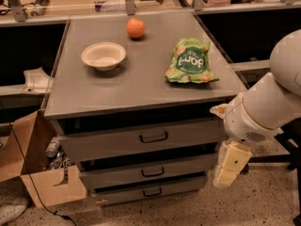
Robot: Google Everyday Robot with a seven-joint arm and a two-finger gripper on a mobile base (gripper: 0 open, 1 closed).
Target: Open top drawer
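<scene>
the end effector [225,174] hangs right of the top drawer [108,143]; its handle [154,137] lies leftward, long axis horizontal; i cannot tell its grip state.

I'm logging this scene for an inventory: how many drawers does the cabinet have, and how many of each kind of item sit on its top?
drawers: 3 (top drawer, middle drawer, bottom drawer)
bowl: 1
orange: 1
snack bag: 1
total: 6
The gripper hangs to the right of the drawers, apart from every handle.
</scene>
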